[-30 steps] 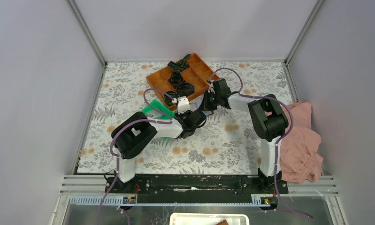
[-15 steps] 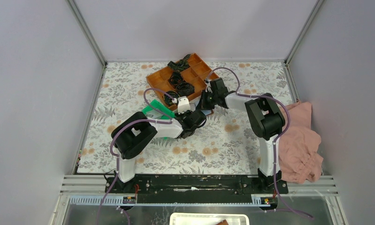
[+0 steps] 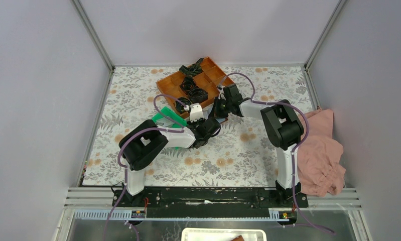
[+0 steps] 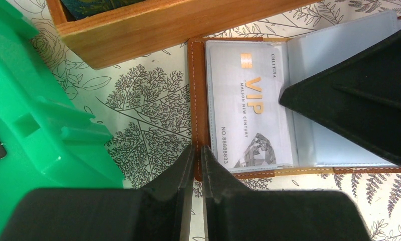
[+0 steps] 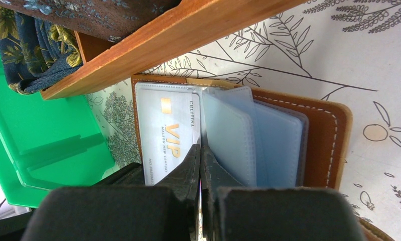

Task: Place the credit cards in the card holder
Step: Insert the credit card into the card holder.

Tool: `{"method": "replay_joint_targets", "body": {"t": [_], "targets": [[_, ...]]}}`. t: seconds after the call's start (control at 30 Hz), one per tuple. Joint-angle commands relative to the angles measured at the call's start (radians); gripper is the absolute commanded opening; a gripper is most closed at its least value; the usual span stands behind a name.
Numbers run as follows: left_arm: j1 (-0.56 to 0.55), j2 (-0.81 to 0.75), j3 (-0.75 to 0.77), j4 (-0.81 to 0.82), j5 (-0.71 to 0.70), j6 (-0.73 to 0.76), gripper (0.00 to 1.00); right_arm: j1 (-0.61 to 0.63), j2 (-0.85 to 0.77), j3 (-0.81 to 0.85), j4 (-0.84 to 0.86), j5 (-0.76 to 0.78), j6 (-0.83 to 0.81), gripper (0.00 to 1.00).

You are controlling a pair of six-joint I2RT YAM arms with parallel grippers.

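1. The card holder (image 4: 195, 100) lies open on the floral table (image 4: 148, 110), close beside the wooden tray (image 4: 163, 25) and near the green tray (image 4: 37, 125).
2. One credit card (image 4: 248, 105), silver with gold "VIP" lettering, sits flat inside the card holder's leftmost clear sleeve.
3. More clear sleeves (image 5: 238, 135) fan out to the right of that card, over the brown cover.
4. Your left claw (image 4: 197, 150) has its jaws almost together, pinching the card holder's brown stitched edge near a corner.
5. Your right claw (image 5: 199, 150) is fully closed, its tip resting on the sleeves right at the card's inner edge. You cannot tell whether a thin sleeve is caught between its jaws.
6. From above, both claws meet in front of the wooden tray.
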Motion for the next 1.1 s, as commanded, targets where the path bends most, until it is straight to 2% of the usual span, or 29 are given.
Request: {"method": "replay_joint_targets", "body": {"t": [0.0,0.3,0.77,1.07], "targets": [[0.025,0.092,-0.064,-0.166,0.057,0.035,0.13,0.019,-0.014,0.024,-0.031,0.027,-0.019,0.00],[0.025,0.089,-0.063,-0.159,0.062,0.042,0.13,0.036,0.013,0.011,0.022,-0.034,0.032,0.00],[0.025,0.071,-0.056,-0.144,0.067,0.068,0.13,0.065,-0.023,0.014,0.003,-0.014,0.020,0.00],[0.024,0.010,-0.046,-0.169,0.063,0.091,0.27,0.061,-0.114,-0.001,-0.059,0.129,-0.049,0.14]]}}
